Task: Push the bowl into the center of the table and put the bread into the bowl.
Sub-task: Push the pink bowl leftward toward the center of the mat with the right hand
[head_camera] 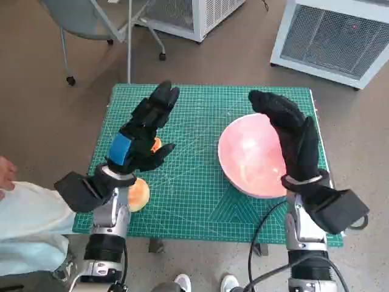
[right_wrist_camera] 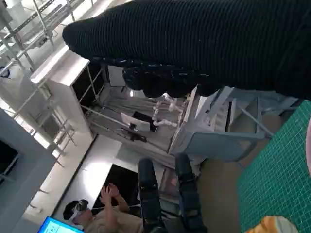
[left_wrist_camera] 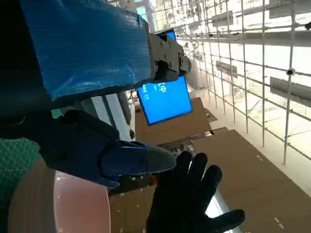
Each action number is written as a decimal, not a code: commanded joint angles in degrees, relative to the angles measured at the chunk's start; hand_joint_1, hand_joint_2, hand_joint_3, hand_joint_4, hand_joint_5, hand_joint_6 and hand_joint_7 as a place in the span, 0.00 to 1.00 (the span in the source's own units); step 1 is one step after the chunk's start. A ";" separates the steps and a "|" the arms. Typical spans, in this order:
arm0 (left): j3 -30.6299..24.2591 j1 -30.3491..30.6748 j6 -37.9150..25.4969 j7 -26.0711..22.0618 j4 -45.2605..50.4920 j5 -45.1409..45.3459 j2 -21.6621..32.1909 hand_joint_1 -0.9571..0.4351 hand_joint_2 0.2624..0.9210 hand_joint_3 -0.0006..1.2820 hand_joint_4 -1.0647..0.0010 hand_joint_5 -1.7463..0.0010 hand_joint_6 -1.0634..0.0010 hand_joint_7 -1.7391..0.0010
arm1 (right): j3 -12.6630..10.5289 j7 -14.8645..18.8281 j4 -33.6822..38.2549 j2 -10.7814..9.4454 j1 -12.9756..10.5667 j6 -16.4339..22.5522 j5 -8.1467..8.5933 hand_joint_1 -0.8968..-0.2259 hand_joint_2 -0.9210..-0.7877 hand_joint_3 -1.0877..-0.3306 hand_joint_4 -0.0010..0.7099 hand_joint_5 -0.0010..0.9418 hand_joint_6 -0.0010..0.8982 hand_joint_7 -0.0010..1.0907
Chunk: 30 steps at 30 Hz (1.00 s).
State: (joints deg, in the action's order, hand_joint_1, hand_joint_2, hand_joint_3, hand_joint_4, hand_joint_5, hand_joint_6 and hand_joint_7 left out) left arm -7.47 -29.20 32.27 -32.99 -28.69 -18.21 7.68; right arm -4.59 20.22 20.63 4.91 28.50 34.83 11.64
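The pink bowl (head_camera: 252,155) stands on the right part of the green mat (head_camera: 194,182), near the table's right edge. My right hand (head_camera: 292,137) hovers over the bowl's right half, fingers stretched out and holding nothing. My left hand (head_camera: 143,131) is raised over the mat's left part, fingers apart and empty. A tan piece of bread (head_camera: 138,193) shows beside my left wrist, and an orange bit (head_camera: 156,144) peeks out by the palm; my hand hides the rest. The left wrist view shows the bowl (left_wrist_camera: 63,208) and the right hand (left_wrist_camera: 189,199). The right wrist view catches the bread (right_wrist_camera: 272,225).
A person's pale trouser leg shows at the table's left side, and shoes (head_camera: 182,283) show by the near edge. A chair (head_camera: 91,24) and white cabinets (head_camera: 331,36) stand beyond the far edge. A seated person (right_wrist_camera: 97,213) appears in the right wrist view.
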 commanded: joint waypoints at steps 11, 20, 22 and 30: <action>-0.14 0.27 -0.44 0.21 0.56 0.11 0.65 0.24 1.00 0.27 0.87 1.00 0.77 1.00 | -0.31 -0.19 1.37 -0.99 -0.76 0.08 0.62 0.26 0.00 0.42 0.19 0.00 0.00 0.45; -0.07 0.47 -0.70 0.43 0.77 0.14 0.56 0.23 1.00 0.26 0.86 1.00 0.77 1.00 | -0.45 0.45 2.27 -1.07 -0.48 0.45 1.50 0.28 0.00 0.43 0.18 0.00 0.00 0.44; -0.06 0.52 -0.52 0.54 0.80 0.28 0.58 0.23 1.00 0.26 0.86 1.00 0.77 1.00 | -0.54 0.59 2.38 -0.90 -0.49 0.54 1.79 0.28 0.00 0.43 0.18 0.00 0.00 0.44; -0.14 0.70 0.02 0.83 0.82 0.50 0.73 0.23 1.00 0.26 0.86 1.00 0.77 1.00 | -3.28 2.37 2.96 1.72 -0.70 0.39 4.92 0.27 0.00 0.42 0.17 0.00 0.00 0.43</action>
State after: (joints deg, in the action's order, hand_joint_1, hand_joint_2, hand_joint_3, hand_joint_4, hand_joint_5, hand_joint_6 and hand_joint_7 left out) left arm -7.45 -29.18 31.79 -32.51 -28.38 -18.20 8.30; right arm -6.11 21.51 22.27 4.82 28.51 35.66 14.86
